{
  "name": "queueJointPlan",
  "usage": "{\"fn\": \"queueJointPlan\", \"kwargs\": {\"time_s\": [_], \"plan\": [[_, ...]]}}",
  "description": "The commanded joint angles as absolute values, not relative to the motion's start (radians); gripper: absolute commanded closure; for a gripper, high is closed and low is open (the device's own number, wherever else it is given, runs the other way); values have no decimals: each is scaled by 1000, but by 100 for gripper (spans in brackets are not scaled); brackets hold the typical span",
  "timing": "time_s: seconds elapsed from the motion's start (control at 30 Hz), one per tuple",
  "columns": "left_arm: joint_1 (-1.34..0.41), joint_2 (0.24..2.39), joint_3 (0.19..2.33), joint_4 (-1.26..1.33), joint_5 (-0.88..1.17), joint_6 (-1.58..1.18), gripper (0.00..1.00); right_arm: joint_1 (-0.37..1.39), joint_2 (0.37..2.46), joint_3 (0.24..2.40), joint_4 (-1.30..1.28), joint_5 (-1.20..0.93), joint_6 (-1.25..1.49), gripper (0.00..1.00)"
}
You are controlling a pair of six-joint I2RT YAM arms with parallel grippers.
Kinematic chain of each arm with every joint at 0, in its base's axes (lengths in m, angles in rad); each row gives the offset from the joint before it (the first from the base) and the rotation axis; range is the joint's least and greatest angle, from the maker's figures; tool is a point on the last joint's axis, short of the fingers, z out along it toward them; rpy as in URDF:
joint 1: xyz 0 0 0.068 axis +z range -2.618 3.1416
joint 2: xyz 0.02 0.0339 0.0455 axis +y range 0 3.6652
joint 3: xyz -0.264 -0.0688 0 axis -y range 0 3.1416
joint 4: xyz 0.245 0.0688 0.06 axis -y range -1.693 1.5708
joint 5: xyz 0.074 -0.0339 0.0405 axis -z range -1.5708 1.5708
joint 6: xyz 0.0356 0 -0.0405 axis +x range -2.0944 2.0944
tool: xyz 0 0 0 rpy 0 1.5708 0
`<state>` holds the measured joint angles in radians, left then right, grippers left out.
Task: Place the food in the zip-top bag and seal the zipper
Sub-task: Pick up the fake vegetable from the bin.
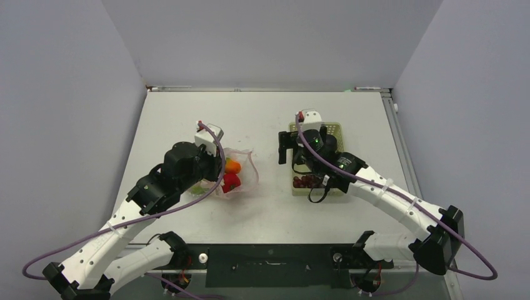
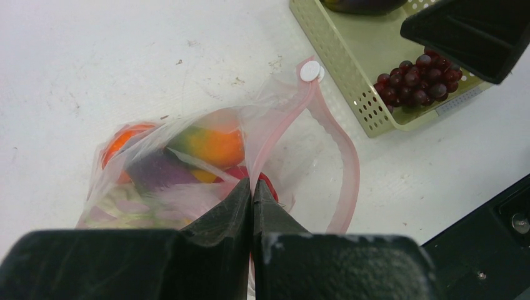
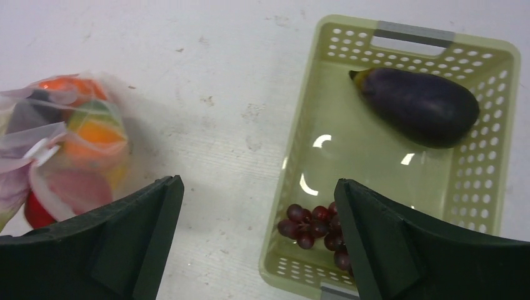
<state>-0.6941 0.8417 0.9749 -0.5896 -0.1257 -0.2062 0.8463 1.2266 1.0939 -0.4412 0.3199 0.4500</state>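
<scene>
The zip-top bag (image 1: 245, 175) lies left of centre, its mouth open. It holds an orange (image 2: 215, 145), a red tomato (image 1: 230, 182) and other blurred food. My left gripper (image 2: 252, 185) is shut on the bag's mouth edge, pinching the clear plastic beside the pink zipper strip (image 2: 345, 164); the white slider (image 2: 309, 70) sits at the strip's far end. My right gripper (image 3: 256, 182) is open and empty, above the left wall of the mesh basket (image 3: 299, 140). The basket holds the eggplant (image 3: 415, 106) and the grapes (image 3: 314, 224).
The basket (image 1: 334, 129) stands right of centre, partly under my right arm. The bag also shows at the left edge of the right wrist view (image 3: 59, 150). Bare white table lies between bag and basket, with grey walls on three sides.
</scene>
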Motion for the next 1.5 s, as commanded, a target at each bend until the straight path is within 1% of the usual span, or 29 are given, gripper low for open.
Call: {"fn": "queueJointPlan", "kwargs": {"time_s": [0.0, 0.07, 0.27, 0.3, 0.33, 0.7, 1.1, 1.47], "plan": [[-698, 838, 985, -535, -113, -216, 100, 773, 1225, 1074, -433, 383, 484, 2], [-698, 838, 986, -535, -112, -215, 100, 746, 1242, 1074, -431, 402, 509, 1], [-698, 833, 986, -534, -110, -215, 100, 702, 1305, 1080, -440, 565, 654, 0], [-697, 833, 986, -535, -111, -215, 100, 699, 1318, 1086, -452, 594, 684, 4], [-698, 833, 986, -534, -109, -215, 100, 696, 1332, 1092, -465, 619, 716, 6], [-697, 829, 988, -535, -109, -213, 100, 645, 1445, 1127, -557, 753, 1007, 10], [-697, 826, 988, -537, -110, -212, 100, 552, 1530, 1133, -628, 774, 1350, 10], [-697, 823, 988, -538, -110, -212, 100, 487, 1600, 1114, -511, 660, 1435, 10]]}}
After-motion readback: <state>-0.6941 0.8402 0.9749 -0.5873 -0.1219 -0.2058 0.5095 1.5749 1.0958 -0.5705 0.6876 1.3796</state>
